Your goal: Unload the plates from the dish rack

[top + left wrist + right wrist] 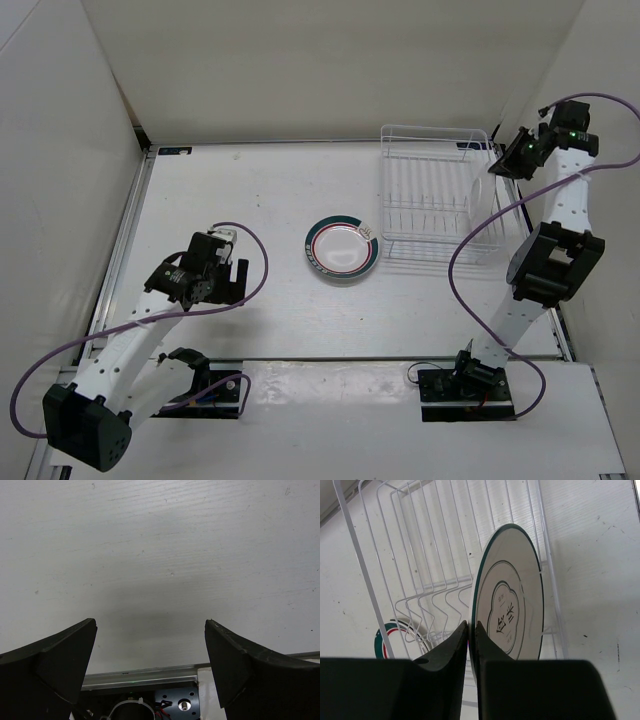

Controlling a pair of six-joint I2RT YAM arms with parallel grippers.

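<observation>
Two plates and one dish rack are in view. The banded plate point(342, 250), green and red at the rim, lies flat on the desk point(230, 190) at frame centre, just left of the dish rack point(432, 129) at upper right. The second plate point(512, 600), with a thin dark rim and grey centre motif, stands on edge at the rack's right end. The right pincer point(470, 630) is pressed together on its rim. The left pincer point(150, 650), at lower left, is spread wide above the desk.

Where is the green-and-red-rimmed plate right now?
In the top view, the green-and-red-rimmed plate lies flat on the table near its middle, just left of the near-left corner of the dish rack.
</observation>
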